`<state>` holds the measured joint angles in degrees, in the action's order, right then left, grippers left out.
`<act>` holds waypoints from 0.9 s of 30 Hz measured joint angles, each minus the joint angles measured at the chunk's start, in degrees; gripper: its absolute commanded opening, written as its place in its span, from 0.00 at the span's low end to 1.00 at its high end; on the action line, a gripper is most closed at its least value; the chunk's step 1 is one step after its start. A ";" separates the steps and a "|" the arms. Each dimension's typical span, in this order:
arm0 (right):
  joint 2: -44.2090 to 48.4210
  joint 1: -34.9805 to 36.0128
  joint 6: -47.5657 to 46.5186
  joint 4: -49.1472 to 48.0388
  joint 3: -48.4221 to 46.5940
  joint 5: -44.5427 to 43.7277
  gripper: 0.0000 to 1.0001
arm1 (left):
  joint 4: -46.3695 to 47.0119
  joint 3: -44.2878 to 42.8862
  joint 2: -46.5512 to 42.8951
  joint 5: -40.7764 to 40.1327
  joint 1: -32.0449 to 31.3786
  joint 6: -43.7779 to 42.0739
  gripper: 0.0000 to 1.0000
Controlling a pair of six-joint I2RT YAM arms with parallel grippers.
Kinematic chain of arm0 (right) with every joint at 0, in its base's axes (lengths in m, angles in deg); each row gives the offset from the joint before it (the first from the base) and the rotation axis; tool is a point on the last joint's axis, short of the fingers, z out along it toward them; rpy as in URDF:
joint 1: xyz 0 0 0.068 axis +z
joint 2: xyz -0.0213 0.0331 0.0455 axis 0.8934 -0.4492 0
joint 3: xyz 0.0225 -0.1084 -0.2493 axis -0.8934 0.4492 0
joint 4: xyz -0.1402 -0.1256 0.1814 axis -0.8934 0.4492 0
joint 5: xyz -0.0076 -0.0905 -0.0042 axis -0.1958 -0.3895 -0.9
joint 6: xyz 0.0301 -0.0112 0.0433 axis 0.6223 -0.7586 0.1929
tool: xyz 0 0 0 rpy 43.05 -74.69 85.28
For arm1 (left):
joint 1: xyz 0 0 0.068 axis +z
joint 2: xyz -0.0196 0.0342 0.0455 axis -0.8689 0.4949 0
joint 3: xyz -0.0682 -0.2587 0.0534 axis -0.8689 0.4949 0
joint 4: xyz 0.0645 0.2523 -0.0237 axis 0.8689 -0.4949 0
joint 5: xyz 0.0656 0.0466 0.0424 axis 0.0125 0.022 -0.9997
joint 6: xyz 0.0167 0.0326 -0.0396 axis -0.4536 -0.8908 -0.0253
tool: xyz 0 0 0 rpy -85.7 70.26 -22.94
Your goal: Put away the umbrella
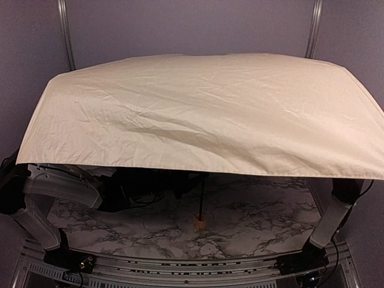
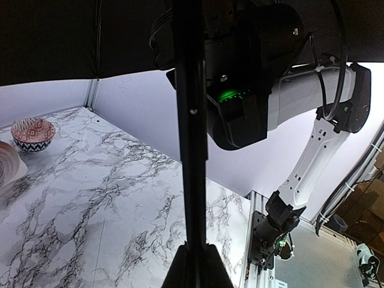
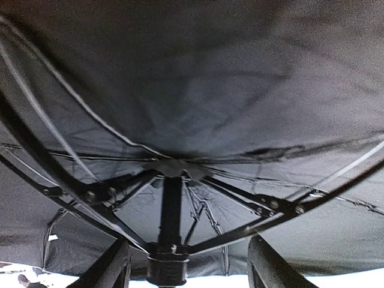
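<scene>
The umbrella [image 1: 198, 114] is open, and its wrinkled cream canopy covers most of the top view, hiding my right gripper there. Below the canopy its thin dark shaft [image 1: 201, 195] runs down to the small tan handle [image 1: 199, 223], just above or on the marble table [image 1: 264, 222]. In the left wrist view my left gripper [image 2: 197, 251] is shut on the shaft [image 2: 192, 150]. Under the dark inside of the canopy [image 3: 198, 78], my right gripper [image 3: 189, 243] is open. Its fingers [image 3: 114, 267] stand either side of the sliding hub [image 3: 168, 264] where the ribs meet, with gaps on both sides.
A red-and-white patterned bowl [image 2: 33, 133] stands at the far side of the table, with a pale plate [image 2: 9, 165] beside it. The right arm [image 2: 312, 156] rises close to the shaft. Ribs [image 3: 264, 207] spread around the right gripper. The purple wall [image 1: 192, 27] encloses the back.
</scene>
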<state>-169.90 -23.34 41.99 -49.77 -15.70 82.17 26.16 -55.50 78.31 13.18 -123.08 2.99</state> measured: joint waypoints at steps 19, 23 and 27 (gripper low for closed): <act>0.02 -0.35 3.17 11.13 -3.96 6.27 0.64 | -1.42 -0.04 0.00 -2.56 0.22 -2.38 0.00; 0.11 -0.35 5.90 8.41 -2.10 5.79 0.63 | -1.77 -0.04 0.00 -2.29 0.22 -2.62 0.00; 0.11 -0.26 7.91 5.03 0.44 4.17 0.63 | -2.54 -0.04 0.00 -1.97 0.22 -2.73 0.00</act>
<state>-169.79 -23.60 49.91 -44.74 -15.26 86.35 23.62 -55.54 78.31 11.21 -122.86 0.26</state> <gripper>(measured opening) 0.635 0.046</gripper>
